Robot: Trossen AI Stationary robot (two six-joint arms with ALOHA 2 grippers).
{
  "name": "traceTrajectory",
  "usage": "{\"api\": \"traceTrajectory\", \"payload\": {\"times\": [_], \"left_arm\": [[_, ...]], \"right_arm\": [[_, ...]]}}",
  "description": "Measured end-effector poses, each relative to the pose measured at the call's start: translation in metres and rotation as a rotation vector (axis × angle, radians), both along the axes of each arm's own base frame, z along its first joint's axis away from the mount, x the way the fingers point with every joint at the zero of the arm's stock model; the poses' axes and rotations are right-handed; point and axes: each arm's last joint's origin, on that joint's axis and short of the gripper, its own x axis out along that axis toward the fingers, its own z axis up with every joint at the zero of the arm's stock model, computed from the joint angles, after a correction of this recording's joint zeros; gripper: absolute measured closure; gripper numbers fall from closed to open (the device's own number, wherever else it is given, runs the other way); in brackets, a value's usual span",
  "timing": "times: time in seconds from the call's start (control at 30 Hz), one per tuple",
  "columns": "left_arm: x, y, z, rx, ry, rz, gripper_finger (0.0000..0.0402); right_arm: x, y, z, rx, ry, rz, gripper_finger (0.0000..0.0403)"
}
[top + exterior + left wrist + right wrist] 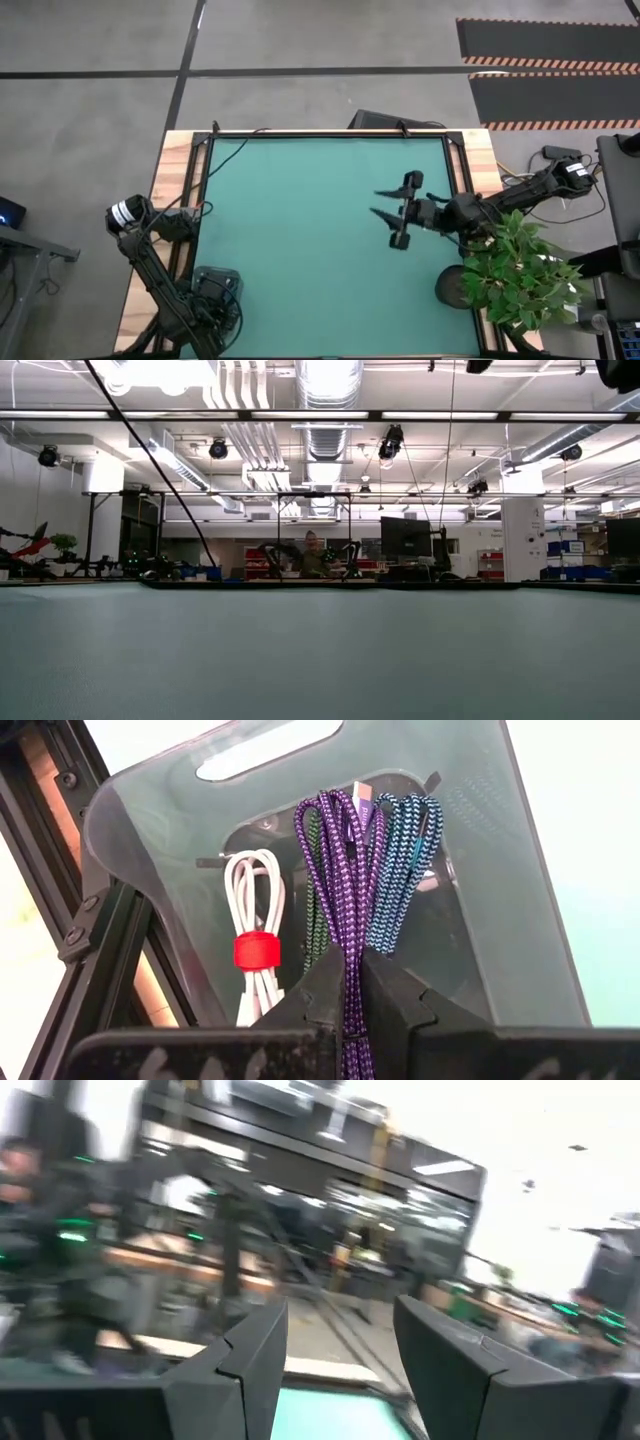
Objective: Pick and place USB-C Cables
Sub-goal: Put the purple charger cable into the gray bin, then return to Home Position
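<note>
In the left wrist view, my left gripper (352, 970) is shut on a dark purple USB-C cable bundle (345, 870). It stands above a translucent grey bin (500, 870) at the table's near left corner (218, 285). In the bin lie a white bundle with a red tie (255, 935), a green bundle (315, 915) and a teal bundle (405, 870). My right gripper (378, 204) hovers open over the mat's right half with nothing between its fingers (340, 1370), aimed at the room beyond the table. My left gripper pinches the purple bundle between its two fingers at the bundle's upper end (350, 982). The fingers come from above, pointing down, with the strands running along them. The bundle hangs straight below into the bin, its connector end (362, 795) lowest; whether that end touches the bin's floor, I cannot tell.
A teal mat (320, 230) covers the table inside a black frame (200, 200). A potted plant (515, 270) stands at the near right, beside the right arm. A black frame rail (90, 960) runs next to the bin. A person (312, 555) sits far off in the room.
</note>
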Motion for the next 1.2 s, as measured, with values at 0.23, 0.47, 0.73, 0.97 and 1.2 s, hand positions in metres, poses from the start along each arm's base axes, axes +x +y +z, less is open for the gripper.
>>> {"api": "traceTrajectory", "payload": {"times": [0.23,0.47,0.73,0.97,1.2], "left_arm": [[0.004,0.003,0.0,-0.001,0.0,0.018,0.0391],[0.007,0.003,0.0,-0.011,-0.006,0.027,0.0391],[0.007,0.003,0.0,-0.011,-0.011,0.051,0.0374],[0.007,0.003,0.0,-0.015,-0.01,0.079,0.0337],[0.006,0.002,0.001,-0.044,0.025,0.089,0.0317]], "right_arm": [[0.002,-0.005,-0.004,0.057,0.029,-0.09,0.0228],[0.001,-0.019,-0.003,0.086,0.038,-0.275,0.0228],[-0.002,-0.012,0.007,0.04,0.024,-0.162,0.0228],[-0.006,-0.013,0.012,0.013,0.05,-0.161,0.0227],[-0.007,-0.013,0.013,-0.009,0.046,-0.167,0.0227]]}}
